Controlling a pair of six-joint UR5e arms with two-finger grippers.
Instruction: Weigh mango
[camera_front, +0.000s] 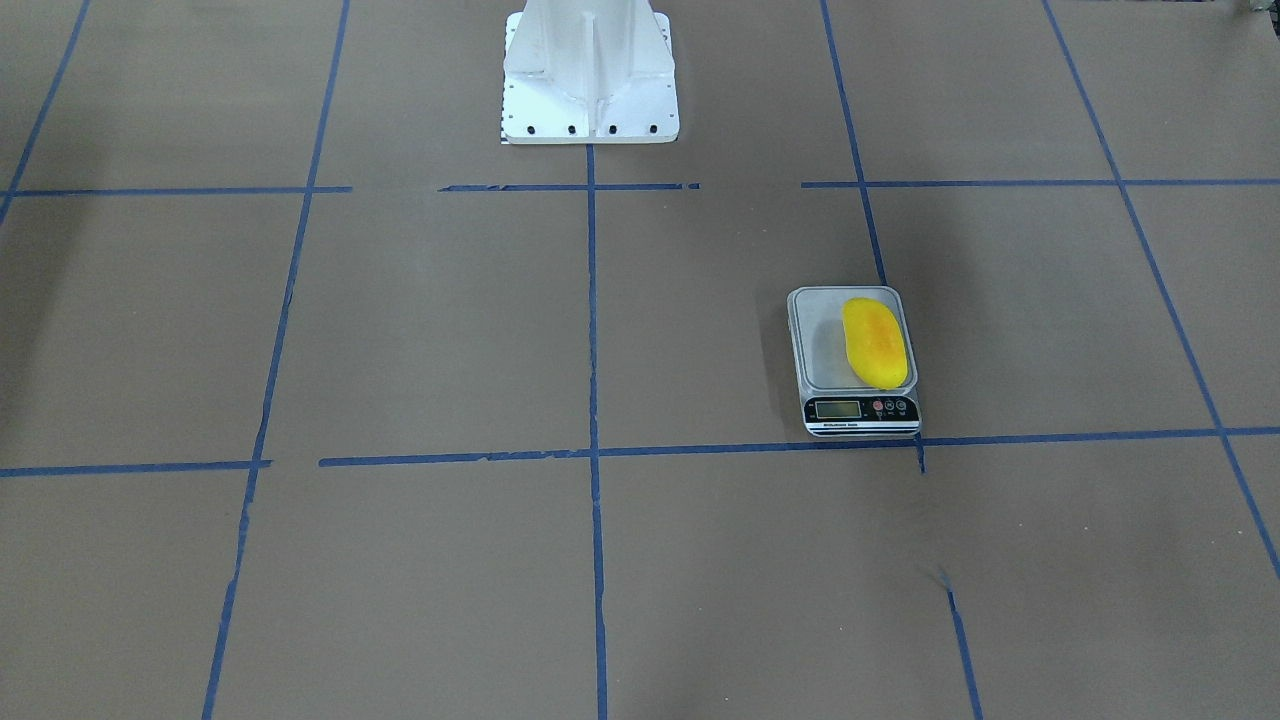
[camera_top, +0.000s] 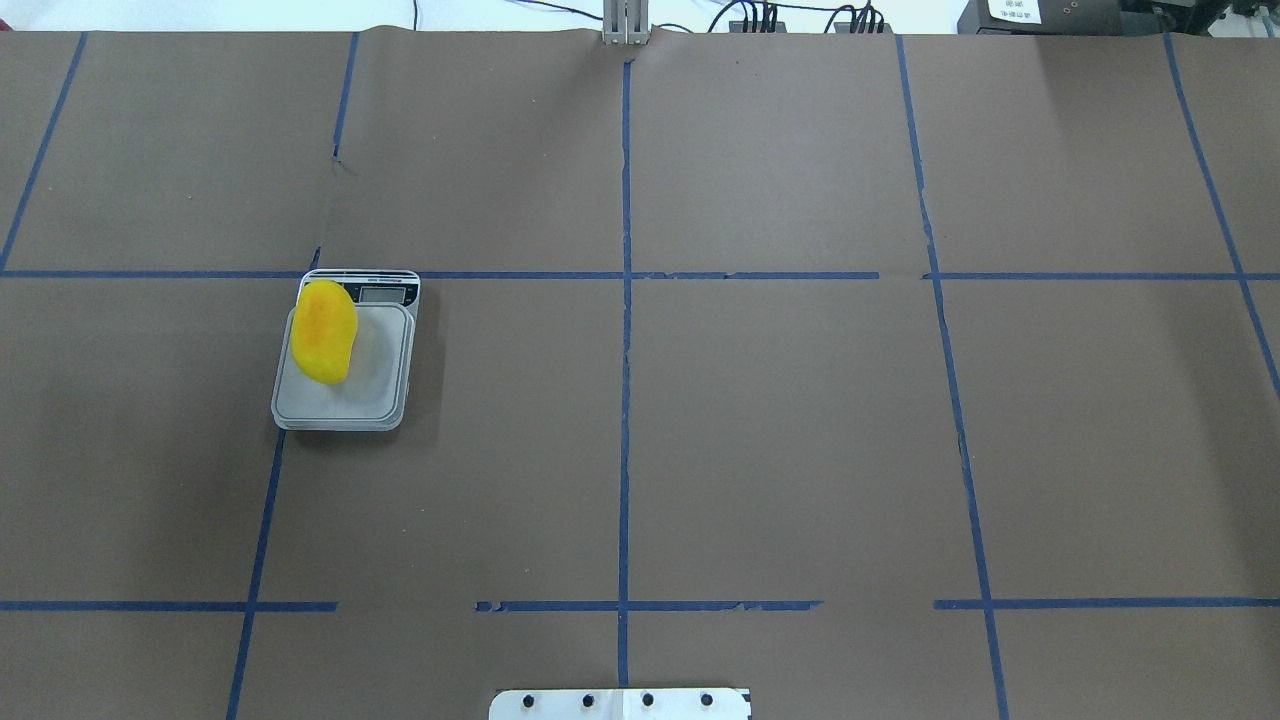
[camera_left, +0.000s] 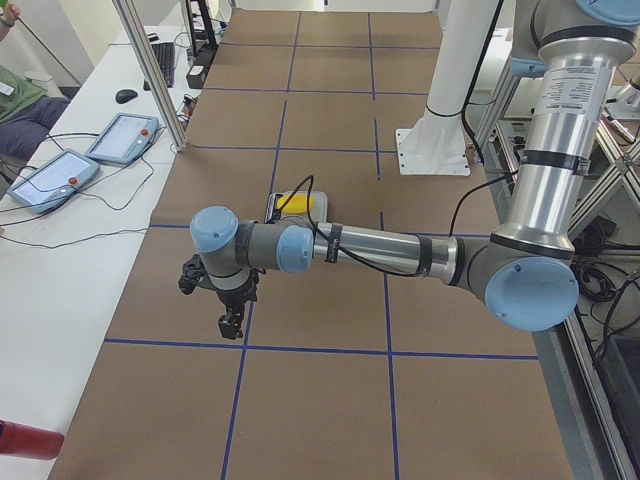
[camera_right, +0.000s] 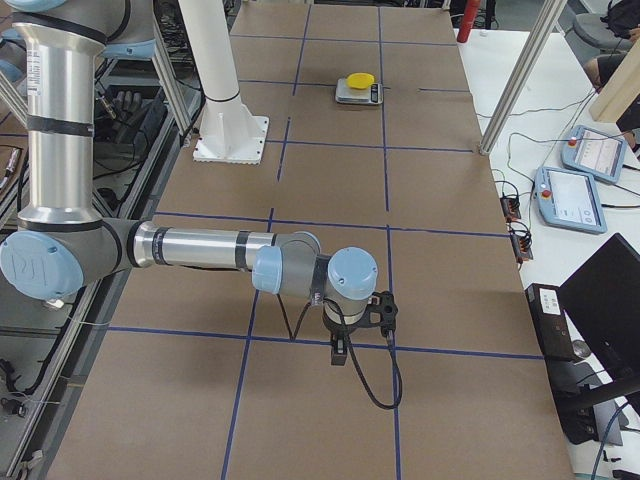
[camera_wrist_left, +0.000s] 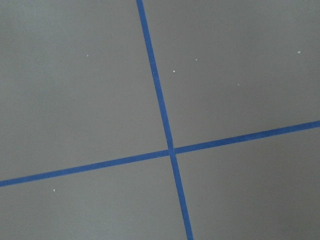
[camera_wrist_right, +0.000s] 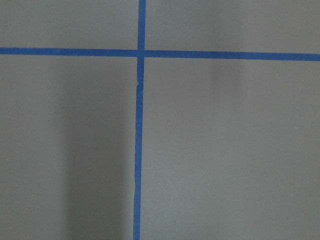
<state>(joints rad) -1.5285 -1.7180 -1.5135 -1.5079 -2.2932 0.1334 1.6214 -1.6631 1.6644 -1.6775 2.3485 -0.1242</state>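
The yellow-orange mango (camera_front: 875, 343) lies on the platform of a small digital scale (camera_front: 825, 350), toward one side of it. It also shows in the overhead view (camera_top: 324, 331), on the scale (camera_top: 365, 375). In the left side view the mango (camera_left: 297, 201) is partly hidden behind the left arm. The left gripper (camera_left: 230, 325) hangs above the table, well clear of the scale. The right gripper (camera_right: 340, 352) hangs far from the mango (camera_right: 360, 80). I cannot tell whether either gripper is open or shut. Both wrist views show only brown paper and blue tape.
The table is covered in brown paper with a blue tape grid. The white robot base (camera_front: 590, 80) stands at the table's robot-side edge. Teach pendants (camera_left: 60, 175) and cables lie on the white bench beside the table. An aluminium post (camera_right: 515, 80) stands at the table's edge.
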